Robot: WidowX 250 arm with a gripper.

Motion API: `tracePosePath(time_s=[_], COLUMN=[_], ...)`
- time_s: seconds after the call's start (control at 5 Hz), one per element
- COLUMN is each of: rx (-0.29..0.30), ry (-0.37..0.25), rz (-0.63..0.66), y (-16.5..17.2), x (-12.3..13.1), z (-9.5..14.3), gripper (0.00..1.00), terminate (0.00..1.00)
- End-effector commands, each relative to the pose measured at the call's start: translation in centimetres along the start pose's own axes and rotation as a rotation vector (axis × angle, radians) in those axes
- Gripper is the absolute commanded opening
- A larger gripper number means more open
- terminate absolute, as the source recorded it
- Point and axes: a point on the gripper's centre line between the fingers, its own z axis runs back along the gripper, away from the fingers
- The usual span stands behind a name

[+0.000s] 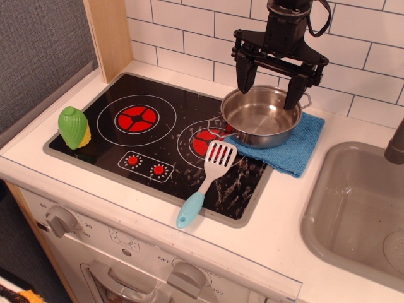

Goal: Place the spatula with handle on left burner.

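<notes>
The spatula (206,181) has a white slotted head and a light blue handle. It lies on the scratched right part of the black cooktop, head near the right burner, handle end reaching over the cooktop's front edge. The left burner (137,118) is a red segmented disc in white rings on clean glass, with nothing on it. My gripper (270,84) is open and empty, hanging above the steel pot at the back right, well away from the spatula.
A steel pot (260,117) sits on a blue cloth (294,148), partly over the right burner (206,140). A green-and-yellow toy corn (74,127) stands at the cooktop's left edge. A grey sink (360,208) lies to the right. The tiled wall is behind.
</notes>
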Motion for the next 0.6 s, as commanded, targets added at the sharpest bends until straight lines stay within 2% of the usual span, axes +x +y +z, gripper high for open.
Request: tracePosePath(time_s=[0.0, 0.4], rx=[0.0, -0.074], ry=[0.0, -0.122], rz=[0.0, 0.004], y=[0.0, 0.4], x=[0.0, -3.6], z=[0.0, 3.5], gripper=[1.0, 1.0], terminate=[0.0, 0.0])
